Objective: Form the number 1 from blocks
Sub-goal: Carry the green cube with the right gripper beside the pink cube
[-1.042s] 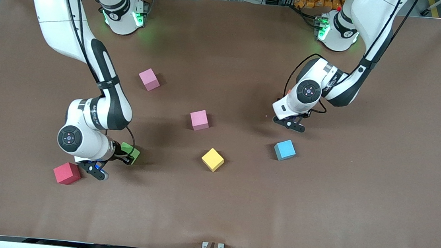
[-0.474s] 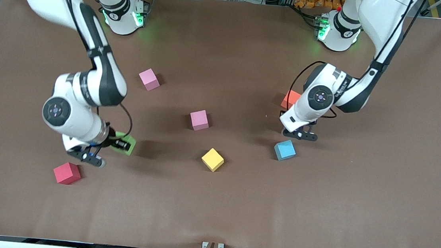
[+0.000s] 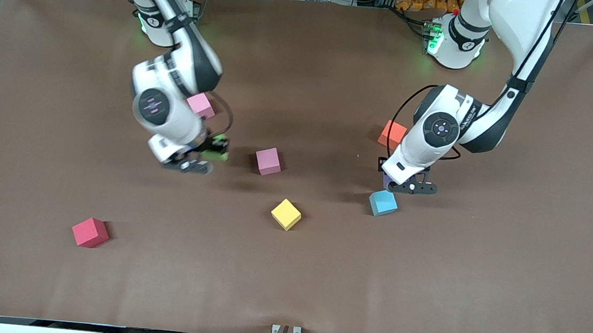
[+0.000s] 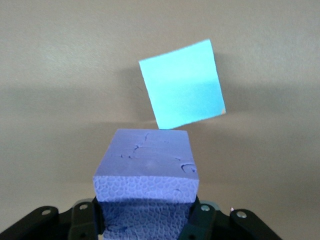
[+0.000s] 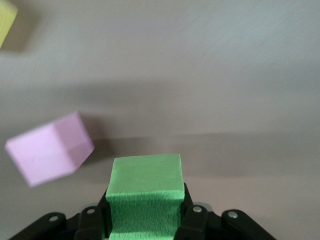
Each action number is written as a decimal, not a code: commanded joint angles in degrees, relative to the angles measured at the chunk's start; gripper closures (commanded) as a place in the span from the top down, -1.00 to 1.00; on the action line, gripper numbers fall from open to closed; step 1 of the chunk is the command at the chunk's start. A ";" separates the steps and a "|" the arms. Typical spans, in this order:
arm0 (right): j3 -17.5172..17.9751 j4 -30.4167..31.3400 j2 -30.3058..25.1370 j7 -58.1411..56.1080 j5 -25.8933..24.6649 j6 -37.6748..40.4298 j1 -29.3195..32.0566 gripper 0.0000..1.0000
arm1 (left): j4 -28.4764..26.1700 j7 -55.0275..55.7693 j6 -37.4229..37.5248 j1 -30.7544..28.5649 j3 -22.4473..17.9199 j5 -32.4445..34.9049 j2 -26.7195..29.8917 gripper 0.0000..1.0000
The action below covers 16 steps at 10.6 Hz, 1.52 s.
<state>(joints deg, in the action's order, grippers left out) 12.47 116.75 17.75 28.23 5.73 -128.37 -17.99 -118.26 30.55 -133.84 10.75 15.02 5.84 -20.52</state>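
Nearest the front camera, the red block [image 3: 90, 232] lies on the brown desk [image 3: 507, 271] toward the right arm's end, well apart from everything else. Farther from the camera, the yellow block [image 3: 286, 214] sits near the middle of the desk, turned corner-on. The blue block [image 3: 383, 202] lies toward the left arm's end, a little farther from the camera than the yellow one.

The left hand [image 3: 405, 185] is over the desk just beside the blue block, its fingers clamped on the purple block [image 4: 146, 167]; the left wrist view shows the purple block squeezed between both pads with the blue one lying close ahead of it. The right hand [image 3: 196, 159] is over the desk beside a pink block [image 3: 268, 161] near the middle, fingers closed on the green block [image 5: 145, 192], which sits square between them in the right wrist view.

Farther still, the orange block [image 3: 391, 134] rests beside the left arm's wrist. A second pink block [image 3: 201, 105] lies partly hidden under the right arm.
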 commanded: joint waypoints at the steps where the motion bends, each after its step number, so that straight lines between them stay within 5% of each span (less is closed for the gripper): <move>1: 6.75 11.01 -4.56 6.45 -0.63 -10.01 0.06 0.02 | 0.84 2.58 2.01 -0.56 0.36 1.20 0.75 -1.00; 8: 7.57 11.22 -2.81 14.13 -0.80 -12.16 -5.48 0.01 | 1.01 3.28 2.10 -0.38 0.36 1.11 0.04 -1.00; 10: 7.22 7.64 1.30 14.13 -1.16 -13.04 -6.00 0.01 | 1.01 3.28 2.10 -0.30 0.36 1.11 -0.04 -1.00; 16: 0.37 -3.71 11.24 14.39 -8.62 -12.60 -10.56 0.01 | 1.01 2.93 2.10 -0.30 0.36 1.11 -0.04 -1.00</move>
<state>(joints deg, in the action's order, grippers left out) 15.04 116.76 26.08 41.22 -0.90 -141.37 -26.36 -117.62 32.34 -132.55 10.49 15.16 5.84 -20.67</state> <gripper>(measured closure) 0.480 0.423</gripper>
